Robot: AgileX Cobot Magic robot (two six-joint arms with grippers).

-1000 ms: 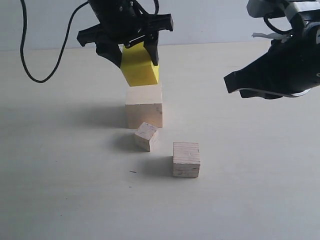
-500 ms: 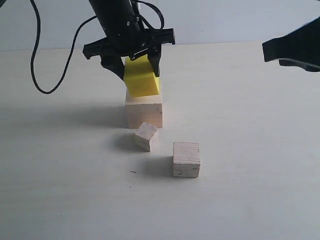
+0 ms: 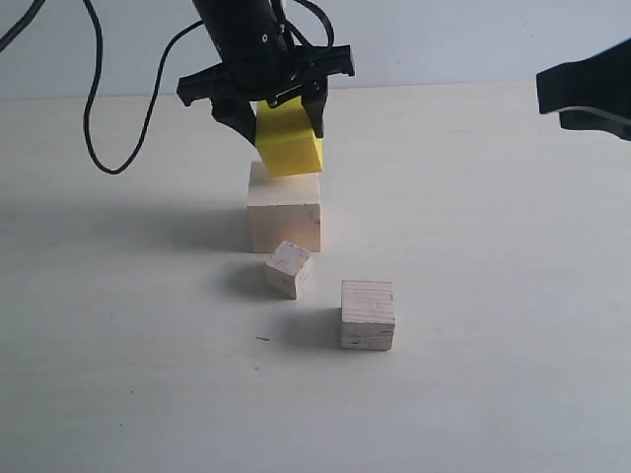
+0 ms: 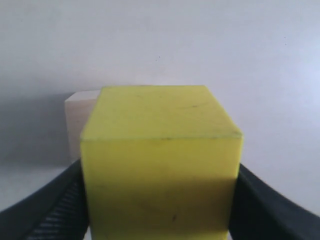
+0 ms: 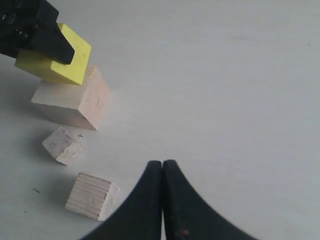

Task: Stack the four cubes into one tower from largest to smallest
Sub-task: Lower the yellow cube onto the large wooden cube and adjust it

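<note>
My left gripper (image 3: 279, 126) is shut on the yellow cube (image 3: 288, 144), which hangs tilted right over the largest pale wood cube (image 3: 284, 212); I cannot tell whether they touch. In the left wrist view the yellow cube (image 4: 160, 160) fills the space between the black fingers (image 4: 52, 212), with the pale cube (image 4: 77, 117) behind it. The smallest cube (image 3: 289, 269) lies turned on the table in front of the large one. The layered-grain cube (image 3: 368, 314) stands further front and right. My right gripper (image 5: 162, 166) is shut and empty, high at the right edge (image 3: 582, 91).
A black cable (image 3: 118, 128) loops over the table at the back left. The pale tabletop (image 3: 493, 296) stretches bare to the right and front of the cubes.
The left gripper has lowered the yellow cube over the large cube and shifted slightly right. The right gripper has pulled away to the right edge of the exterior view.
</note>
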